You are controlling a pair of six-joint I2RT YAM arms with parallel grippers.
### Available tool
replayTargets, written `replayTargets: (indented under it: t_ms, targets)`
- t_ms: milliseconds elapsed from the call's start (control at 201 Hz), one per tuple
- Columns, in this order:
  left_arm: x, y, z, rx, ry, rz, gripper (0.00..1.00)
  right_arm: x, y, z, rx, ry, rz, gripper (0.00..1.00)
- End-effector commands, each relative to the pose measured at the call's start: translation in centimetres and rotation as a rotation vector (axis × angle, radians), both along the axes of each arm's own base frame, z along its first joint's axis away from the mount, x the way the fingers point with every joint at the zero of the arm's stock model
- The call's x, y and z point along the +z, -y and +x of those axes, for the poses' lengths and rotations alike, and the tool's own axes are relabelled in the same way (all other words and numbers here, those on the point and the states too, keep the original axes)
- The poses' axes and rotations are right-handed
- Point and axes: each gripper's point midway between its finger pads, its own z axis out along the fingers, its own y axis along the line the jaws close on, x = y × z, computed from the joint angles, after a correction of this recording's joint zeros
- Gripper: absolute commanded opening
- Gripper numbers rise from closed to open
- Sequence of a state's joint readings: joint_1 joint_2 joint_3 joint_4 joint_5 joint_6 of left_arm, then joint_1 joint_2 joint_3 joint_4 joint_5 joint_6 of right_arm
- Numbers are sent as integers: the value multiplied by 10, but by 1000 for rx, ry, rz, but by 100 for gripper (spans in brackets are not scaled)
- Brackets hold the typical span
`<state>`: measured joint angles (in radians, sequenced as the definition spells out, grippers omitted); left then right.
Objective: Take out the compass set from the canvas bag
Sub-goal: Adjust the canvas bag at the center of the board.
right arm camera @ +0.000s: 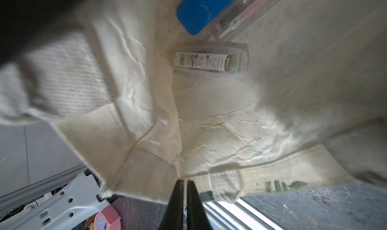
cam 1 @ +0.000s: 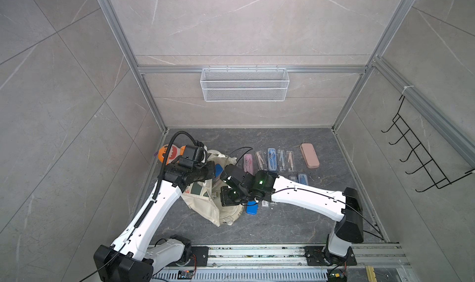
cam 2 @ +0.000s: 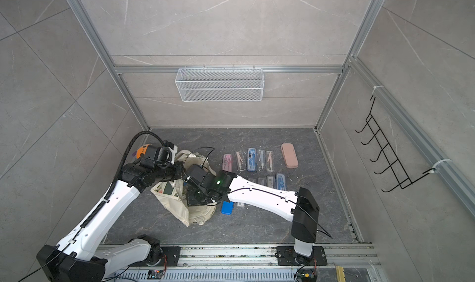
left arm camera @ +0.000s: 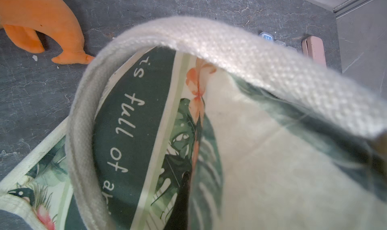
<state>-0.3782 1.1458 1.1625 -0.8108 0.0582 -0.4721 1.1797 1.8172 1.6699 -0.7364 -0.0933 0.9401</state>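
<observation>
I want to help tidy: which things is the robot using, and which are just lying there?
Job: canvas bag, labelled clear case inside it, left pincer, right pincer.
Lying about: orange plush toy, pink case, wire basket, black hook rack.

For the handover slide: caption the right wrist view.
Right gripper closed above canvas bag; labelled clear case, blue case inside.

Right tool point(right arm camera: 183, 181) is closed above canvas bag point(right arm camera: 219, 118).
</observation>
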Motion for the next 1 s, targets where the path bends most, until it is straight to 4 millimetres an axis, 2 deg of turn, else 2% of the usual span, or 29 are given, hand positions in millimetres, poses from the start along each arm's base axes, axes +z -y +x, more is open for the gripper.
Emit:
replayTargets:
  t_ms: [0, 130, 239, 294, 429, 598, 788, 912, 997]
  targets:
    - [15, 3, 1, 2, 20, -22, 0, -24, -4, 1, -39, -30, -38, 9]
    - [20, 5, -3, -17, 35, -35, 0, -49, -16, 5, -63, -69, -62, 13]
    - [20, 8, -7, -42, 29, -49, 0, -67, -28, 18, -140, -144, -40, 18]
    - [21, 8, -10, -49, 29, -58, 0, -71, -32, 27, -186, -175, -19, 21]
    - [23, 9, -17, -60, 35, -75, 0, -73, -43, 49, -273, -197, -2, 36]
    - [21, 8, -24, -63, 35, -90, 0, -98, -53, 71, -426, -279, 6, 50]
    - [21, 11, -29, -72, 42, -117, 0, -115, -52, 102, -579, -301, 29, 60]
    - [23, 13, -32, -90, 48, -132, 0, -114, -61, 118, -589, -294, 53, 63]
    - [24, 17, -34, -112, 49, -149, 0, -122, -65, 122, -596, -300, 36, 65]
